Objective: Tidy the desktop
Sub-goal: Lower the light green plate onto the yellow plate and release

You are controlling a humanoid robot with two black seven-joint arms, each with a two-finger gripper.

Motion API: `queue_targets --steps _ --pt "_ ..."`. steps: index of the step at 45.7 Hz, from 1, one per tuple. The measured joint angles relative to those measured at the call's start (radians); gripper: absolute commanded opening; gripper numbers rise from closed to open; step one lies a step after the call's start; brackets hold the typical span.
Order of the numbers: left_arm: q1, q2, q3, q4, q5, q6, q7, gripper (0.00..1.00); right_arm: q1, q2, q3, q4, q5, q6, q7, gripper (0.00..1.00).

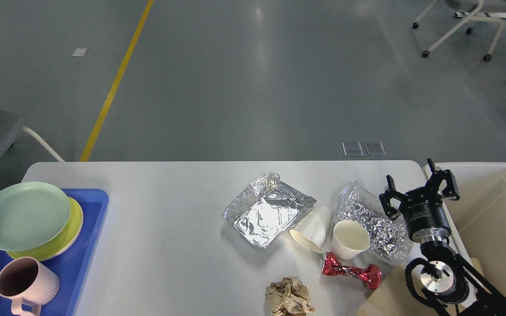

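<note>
The white, round-cornered desktop [169, 228] lies flat, strewn with litter.

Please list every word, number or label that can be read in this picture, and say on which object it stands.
No text can be read.
Right arm's black wrist housing: one line of small white print, too small to read.
Paper cups, foil tray, red wrapper, plates, mug: no print visible.
</note>
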Motion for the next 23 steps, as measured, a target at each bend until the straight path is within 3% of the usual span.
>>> queue_targets --steps 16,19,23 --pt "0.014 -0.027 -0.014 -0.001 0.002 0.008 0.004 0.01 0.0 0.0 0.0 0.0 0.0 0.0 0.0 1.0" --pt "0.014 -0.028 -0.016 -0.001 0.002 0.008 0.004 0.09 0.0 0.0 0.0 0.0 0.0 0.0 0.0 1.0" --pt "0.017 -0.029 -0.018 -0.001 0.002 0.008 0.004 0.33 0.0 0.0 0.0 0.0 0.0 0.0 0.0 1.0"
